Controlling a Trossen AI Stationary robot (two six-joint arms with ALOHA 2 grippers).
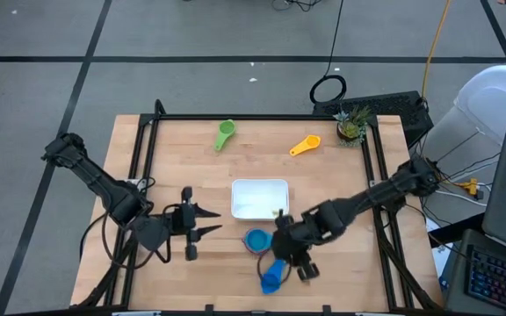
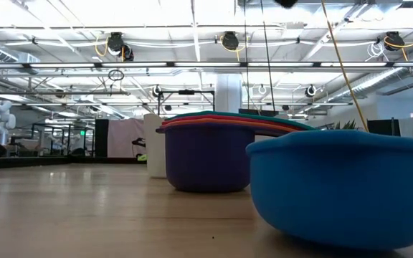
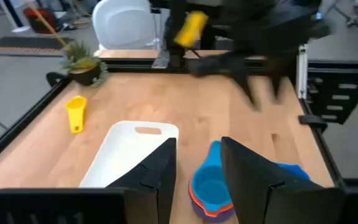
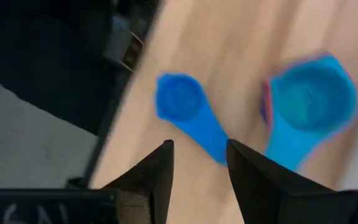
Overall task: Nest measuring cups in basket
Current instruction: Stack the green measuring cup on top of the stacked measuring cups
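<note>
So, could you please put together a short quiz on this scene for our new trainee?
1. Which gripper hovers by the dark-blue plastic scoop near the table's front edge?
2. Which measuring cup lies nearest the small potted plant? A. the green plastic cup. B. the yellow plastic cup. C. the light-blue cup.
3. True or false: the green plastic cup lies inside the white rectangular basket.

Key:
1. The right gripper.
2. B.
3. False: the green plastic cup lies on the table, beyond the white rectangular basket.

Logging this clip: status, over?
Both grippers open, empty. Right gripper over blue cup. Nested stack beside basket, basket empty. Green, yellow cups apart.
</note>
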